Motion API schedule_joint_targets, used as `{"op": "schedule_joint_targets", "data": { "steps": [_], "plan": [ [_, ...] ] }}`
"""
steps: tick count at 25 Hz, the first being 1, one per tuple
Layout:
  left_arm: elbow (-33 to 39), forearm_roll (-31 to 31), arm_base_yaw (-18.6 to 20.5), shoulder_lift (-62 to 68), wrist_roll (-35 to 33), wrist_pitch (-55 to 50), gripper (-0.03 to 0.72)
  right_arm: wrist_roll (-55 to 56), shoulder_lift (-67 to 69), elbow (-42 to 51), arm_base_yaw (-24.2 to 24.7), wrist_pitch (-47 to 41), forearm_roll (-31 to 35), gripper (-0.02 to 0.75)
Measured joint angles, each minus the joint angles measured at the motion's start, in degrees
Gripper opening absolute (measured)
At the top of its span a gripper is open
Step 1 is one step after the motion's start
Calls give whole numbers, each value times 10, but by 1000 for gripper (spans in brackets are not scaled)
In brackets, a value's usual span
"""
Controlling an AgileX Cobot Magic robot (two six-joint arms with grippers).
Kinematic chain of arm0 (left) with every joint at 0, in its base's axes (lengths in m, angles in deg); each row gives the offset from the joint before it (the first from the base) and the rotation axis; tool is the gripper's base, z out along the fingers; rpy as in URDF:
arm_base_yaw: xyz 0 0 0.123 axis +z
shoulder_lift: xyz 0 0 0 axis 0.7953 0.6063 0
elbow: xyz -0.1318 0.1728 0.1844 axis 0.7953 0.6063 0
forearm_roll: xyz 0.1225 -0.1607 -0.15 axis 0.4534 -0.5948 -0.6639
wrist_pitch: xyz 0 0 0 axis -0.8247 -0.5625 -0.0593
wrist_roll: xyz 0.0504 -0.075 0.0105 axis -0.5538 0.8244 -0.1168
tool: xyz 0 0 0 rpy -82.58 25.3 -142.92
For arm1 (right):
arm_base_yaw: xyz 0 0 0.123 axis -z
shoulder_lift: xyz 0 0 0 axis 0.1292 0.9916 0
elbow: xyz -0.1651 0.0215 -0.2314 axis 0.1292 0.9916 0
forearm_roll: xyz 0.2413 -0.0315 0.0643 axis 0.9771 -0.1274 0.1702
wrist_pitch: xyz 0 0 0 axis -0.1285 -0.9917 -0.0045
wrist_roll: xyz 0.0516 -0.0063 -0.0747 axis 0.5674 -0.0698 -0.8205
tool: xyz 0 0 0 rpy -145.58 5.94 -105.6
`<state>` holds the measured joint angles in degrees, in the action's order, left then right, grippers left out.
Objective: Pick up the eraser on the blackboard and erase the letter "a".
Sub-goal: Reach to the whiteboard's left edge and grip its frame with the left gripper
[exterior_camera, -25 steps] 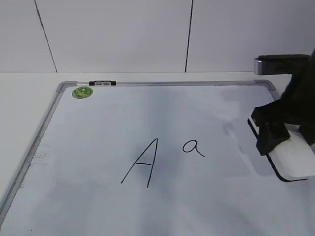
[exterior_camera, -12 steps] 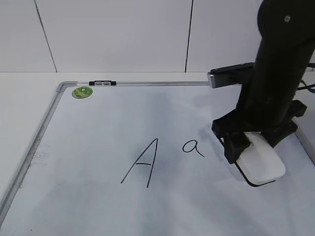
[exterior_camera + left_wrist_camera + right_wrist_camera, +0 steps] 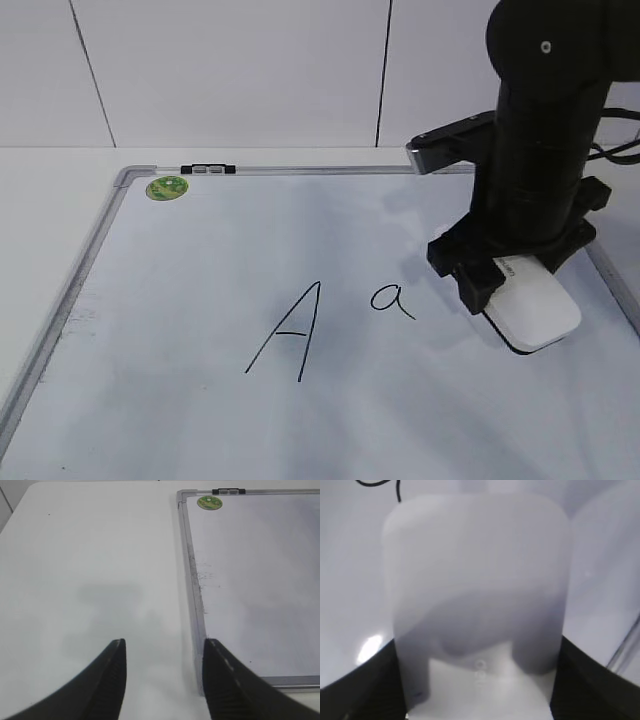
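Observation:
The white eraser (image 3: 535, 308) with its black felt underside is held by my right gripper (image 3: 510, 275) just over the blackboard (image 3: 200, 300), to the right of the small letter "a" (image 3: 392, 300). In the right wrist view the eraser (image 3: 477, 590) fills the frame between the two black fingers, and a curl of black marker shows at the top left. A tall capital "A" (image 3: 288, 333) stands left of the small "a". My left gripper (image 3: 164, 680) is open and empty over the bare table, just left of the blackboard's frame (image 3: 192, 580).
A round green sticker (image 3: 167, 187) and a black clip (image 3: 208, 169) sit at the board's far left corner; the sticker also shows in the left wrist view (image 3: 209, 502). A white panelled wall stands behind the table. The board's right frame edge (image 3: 615, 290) runs beside the eraser.
My right gripper has carried the eraser leftwards from the board's right edge to a spot close beside the small "a". The letters are unchanged.

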<state>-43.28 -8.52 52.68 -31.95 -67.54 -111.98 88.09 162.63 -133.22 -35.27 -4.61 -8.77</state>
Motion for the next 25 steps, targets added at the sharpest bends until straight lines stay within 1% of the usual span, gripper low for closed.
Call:
{"op": "schedule_joint_targets", "data": {
  "steps": [4,10,14,16,21,22,25],
  "plan": [
    [0,-11,0,0,0,1,371,0,0,0,0,0,-26,562],
    [0,-15,0,18,0,4,371,1,0,0,0,-1,-27,562],
    [-30,-15,0,118,0,36,365,1,0,0,0,-1,-32,562],
    [-50,-15,-4,176,0,75,351,11,0,0,0,2,-33,562],
    [-104,-7,-22,310,0,230,315,25,0,0,0,23,-34,562],
    [-116,-7,-23,331,0,250,312,25,0,0,0,24,-34,562],
    [-160,-8,-24,415,0,268,294,27,0,0,0,24,-34,562]
  ]
}}
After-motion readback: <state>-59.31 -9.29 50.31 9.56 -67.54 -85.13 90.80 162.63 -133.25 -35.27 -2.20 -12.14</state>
